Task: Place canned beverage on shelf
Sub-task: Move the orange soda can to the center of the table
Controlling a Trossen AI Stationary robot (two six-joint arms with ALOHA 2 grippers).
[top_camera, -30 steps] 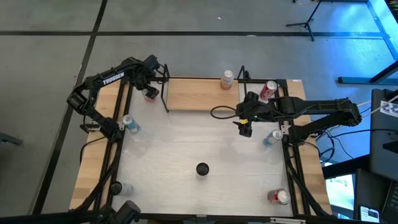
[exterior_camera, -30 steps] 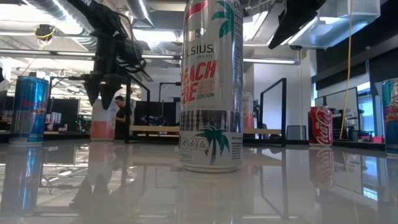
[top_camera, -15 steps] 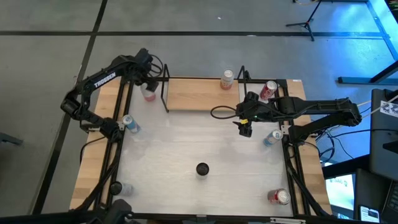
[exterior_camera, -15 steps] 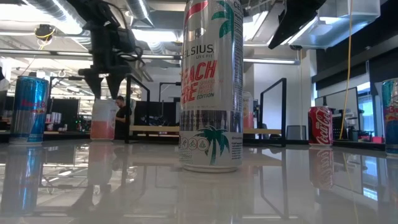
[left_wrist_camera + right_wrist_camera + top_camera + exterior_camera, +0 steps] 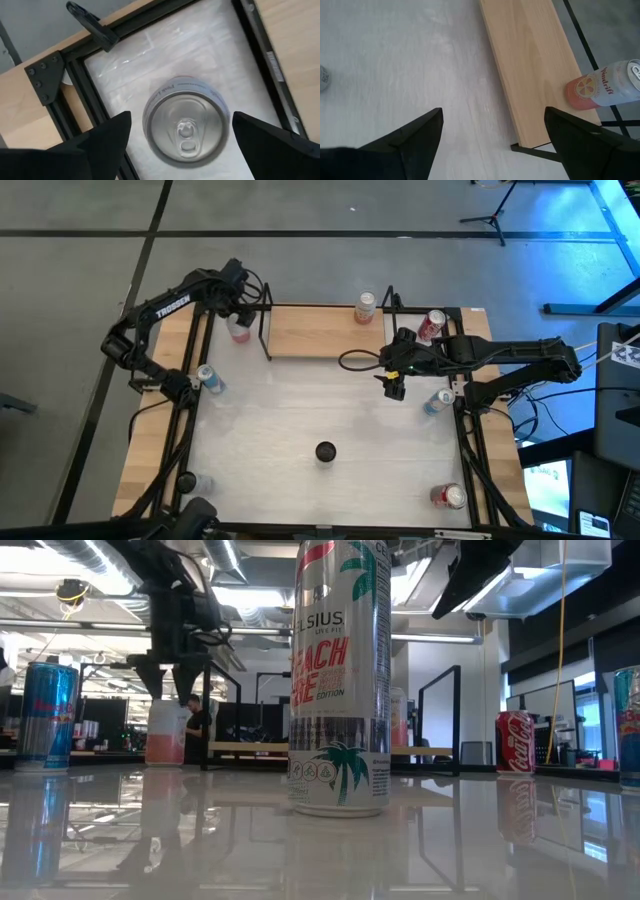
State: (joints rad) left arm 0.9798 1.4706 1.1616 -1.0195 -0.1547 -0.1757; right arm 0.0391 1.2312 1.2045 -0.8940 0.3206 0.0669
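Since the earlier frame the left jaws (image 5: 175, 131) lifted, spread wide above the pink can (image 5: 185, 127), untouched.

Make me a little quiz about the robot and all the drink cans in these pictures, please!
1. True or false: the left gripper hangs open right above the pink-and-white drink can.
2. Where does the peach-coloured Spindrift can stand? A) at one end of the light-wood shelf board B) lying on the floor C) in the right gripper
3. Fill in: the tall white can with green palm trees closest to the low camera says ____ on it.

Key: 1 true; 2 A; 3 Celsius.
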